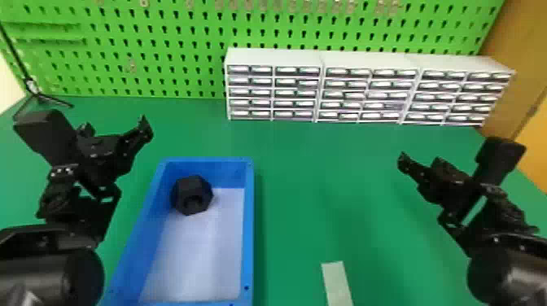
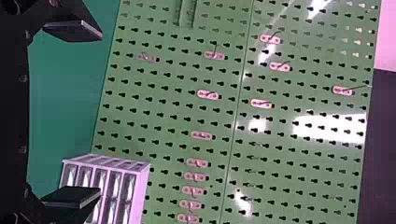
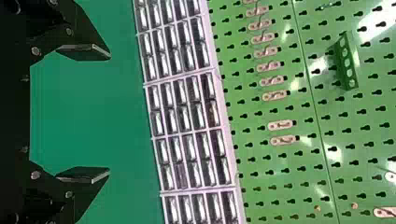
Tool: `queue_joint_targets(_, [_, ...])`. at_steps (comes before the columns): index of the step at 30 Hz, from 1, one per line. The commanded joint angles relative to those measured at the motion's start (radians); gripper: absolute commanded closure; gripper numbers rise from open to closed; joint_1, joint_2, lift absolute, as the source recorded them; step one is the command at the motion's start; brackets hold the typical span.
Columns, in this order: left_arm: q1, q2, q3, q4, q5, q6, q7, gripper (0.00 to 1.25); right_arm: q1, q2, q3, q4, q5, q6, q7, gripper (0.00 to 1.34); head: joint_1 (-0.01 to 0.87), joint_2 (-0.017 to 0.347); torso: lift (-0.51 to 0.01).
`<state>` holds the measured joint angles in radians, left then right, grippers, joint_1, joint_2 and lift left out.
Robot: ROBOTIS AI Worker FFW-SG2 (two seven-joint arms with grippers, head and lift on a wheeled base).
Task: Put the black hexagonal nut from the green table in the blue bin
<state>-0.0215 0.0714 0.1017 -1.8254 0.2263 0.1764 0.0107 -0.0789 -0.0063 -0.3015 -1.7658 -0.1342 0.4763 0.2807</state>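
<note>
The black hexagonal nut (image 1: 192,195) rests inside the blue bin (image 1: 249,228), in its far left corner, on the pale floor of the bin. My left gripper (image 1: 118,130) is held above the table, beyond and left of the bin's far left corner; in the left wrist view the left gripper (image 2: 72,114) has its fingers wide apart with nothing between them. On the table's right side, away from the bin, my right gripper (image 1: 419,162) is raised; the right gripper (image 3: 84,114) stands open and holds nothing in the right wrist view.
White drawer cabinets (image 1: 366,89) line the back right of the green table (image 1: 325,175), before a green pegboard (image 1: 163,49). A pale strip (image 1: 337,285) lies near the front edge. A thin black stand (image 1: 34,91) is at the back left.
</note>
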Motion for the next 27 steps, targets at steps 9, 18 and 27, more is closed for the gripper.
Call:
queue_joint_targets(9, [0.002, 0.001, 0.000, 0.000, -0.001, 0.000, 0.000, 0.12, -0.002, -0.001, 0.004, 0.000, 0.001, 0.001, 0.000, 0.39, 0.692, 0.008, -0.097])
queue_joint_targets(18, [0.000, -0.001, 0.000, 0.000, -0.001, 0.000, 0.000, 0.12, -0.002, 0.000, 0.005, 0.002, 0.001, 0.001, 0.000, 0.39, 0.692, 0.008, -0.097])
queue_joint_targets(27, [0.000, -0.001, 0.001, 0.000, -0.001, 0.000, 0.000, 0.12, -0.002, -0.003, 0.005, 0.002, 0.002, 0.001, 0.000, 0.39, 0.692, 0.008, -0.097])
